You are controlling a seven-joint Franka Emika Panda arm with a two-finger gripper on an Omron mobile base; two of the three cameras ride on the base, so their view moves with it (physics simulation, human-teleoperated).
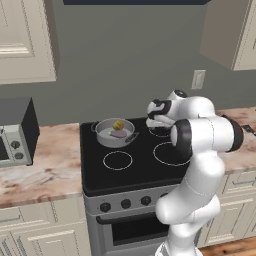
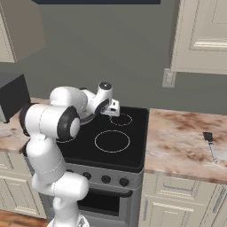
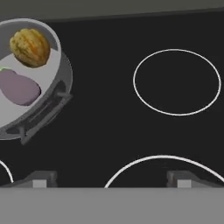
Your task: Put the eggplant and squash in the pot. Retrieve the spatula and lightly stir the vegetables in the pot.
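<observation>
1 pot holds 1 eggplant, 1 squash.

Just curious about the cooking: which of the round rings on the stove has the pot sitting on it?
The back-left ring, under the pot holding the eggplant and squash; the other three rings lie bare.
</observation>
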